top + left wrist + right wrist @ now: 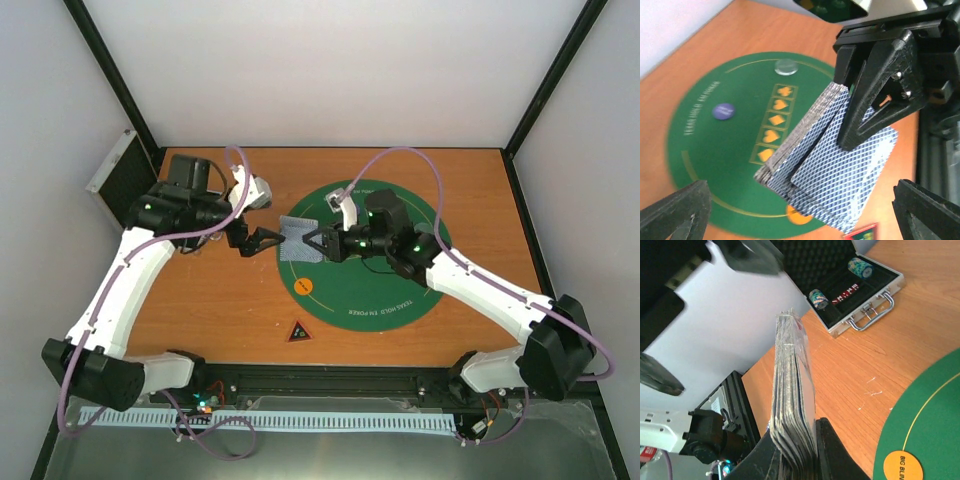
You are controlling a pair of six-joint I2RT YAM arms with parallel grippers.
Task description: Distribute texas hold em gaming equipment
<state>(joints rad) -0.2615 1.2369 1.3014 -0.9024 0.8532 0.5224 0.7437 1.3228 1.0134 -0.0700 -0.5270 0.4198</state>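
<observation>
— While the deck of cards (298,243) hangs in the air over the left part of the green mat (345,300), how much would you say is handed out?

— Nothing, I judge. An orange chip (301,287) lies on the near left rim of the mat. A purple chip (723,111) and a clear disc (785,66) lie elsewhere on the green. The red-edged triangle (298,331) sits on the bare counter (220,310) just off the mat, toward the near edge.

— And what is left?

— No card lies dealt out anywhere I can see; the whole deck is in one bundle. The silver case (865,307) lies open by the far left corner with two stacks of speckled chips (818,298) inside. So the dealing and most of the chips look undone.

— Who has the deck?

— The right gripper (316,243). It is pinched narrow on one end of the bundle, with the cards standing on edge and fanned a bit loose.

— And the left gripper (266,240)?

— Spread wide, holding nothing. It faces the free end of the deck from the left, close but not touching, with the bundle lined up between its fingers (677,215).
</observation>
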